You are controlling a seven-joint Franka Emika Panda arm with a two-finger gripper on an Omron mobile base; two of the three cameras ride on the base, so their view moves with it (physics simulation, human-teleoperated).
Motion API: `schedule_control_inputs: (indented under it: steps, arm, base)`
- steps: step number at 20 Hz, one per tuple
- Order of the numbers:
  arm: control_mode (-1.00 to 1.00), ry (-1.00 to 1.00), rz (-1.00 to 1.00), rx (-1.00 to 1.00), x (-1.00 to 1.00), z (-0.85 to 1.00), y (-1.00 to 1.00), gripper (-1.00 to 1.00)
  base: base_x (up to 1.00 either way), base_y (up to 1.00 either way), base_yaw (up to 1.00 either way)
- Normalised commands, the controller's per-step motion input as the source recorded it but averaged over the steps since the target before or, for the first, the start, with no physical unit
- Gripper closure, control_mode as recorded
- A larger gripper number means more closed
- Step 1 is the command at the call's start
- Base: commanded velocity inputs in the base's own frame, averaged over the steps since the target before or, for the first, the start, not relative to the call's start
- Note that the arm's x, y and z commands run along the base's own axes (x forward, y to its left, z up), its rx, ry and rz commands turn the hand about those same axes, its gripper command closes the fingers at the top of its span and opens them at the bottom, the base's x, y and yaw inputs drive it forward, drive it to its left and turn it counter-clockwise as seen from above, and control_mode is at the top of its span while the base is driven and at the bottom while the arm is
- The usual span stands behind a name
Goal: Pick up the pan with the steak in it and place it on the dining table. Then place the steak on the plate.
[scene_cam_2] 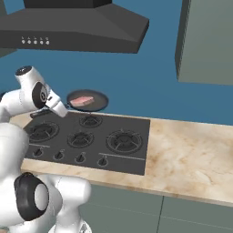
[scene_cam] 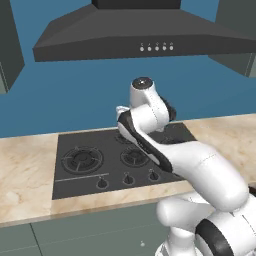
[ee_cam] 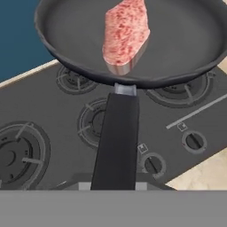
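Note:
The black pan (scene_cam_2: 91,103) hangs in the air above the back burners of the stove, roughly level. The pinkish-red steak (scene_cam_2: 82,100) lies inside it, left of its middle. In the hand view the pan (ee_cam: 186,40) spans the top, the steak (ee_cam: 125,33) rests in it, and its long black handle (ee_cam: 116,137) runs straight down to my gripper (ee_cam: 114,184). My gripper (scene_cam_2: 60,110) is shut on that handle, just left of the pan. The dining table and the plate are out of view.
A black cooktop (scene_cam_2: 123,157) with several burners and a row of knobs lies below the pan, set into a beige marbled wall counter (scene_cam_2: 191,159). A dark range hood (scene_cam_2: 82,27) hangs overhead. A grey-green cabinet (scene_cam_2: 205,41) stands at the upper right.

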Motion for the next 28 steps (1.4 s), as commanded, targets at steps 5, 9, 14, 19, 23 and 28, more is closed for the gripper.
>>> schedule_control_inputs:
  steps: [5,9,14,19,23,28]
  arm:
    - [-1.0,0.0,0.11,0.01,-0.98,0.2,-0.26,1.0]
    - [-1.0,0.0,0.16,0.0,-0.9,0.09,-0.17,1.0]
    - [-1.0,0.01,0.19,0.0,-0.82,-0.02,-0.17,1.0]
    - [-1.0,-0.19,0.1,-0.05,-0.39,-0.06,-0.01,1.0]
    - [-1.0,-0.04,0.0,0.0,-0.02,0.0,0.0,1.0]
    - [1.0,0.0,0.0,0.0,-0.02,0.0,0.0,1.0]
  base:
    - [0.0,0.0,0.0]
    - [0.0,0.0,0.0]
    - [0.0,0.0,0.0]
    - [0.0,0.0,0.0]
    - [0.0,0.0,0.0]
    - [-0.77,0.0,0.0]
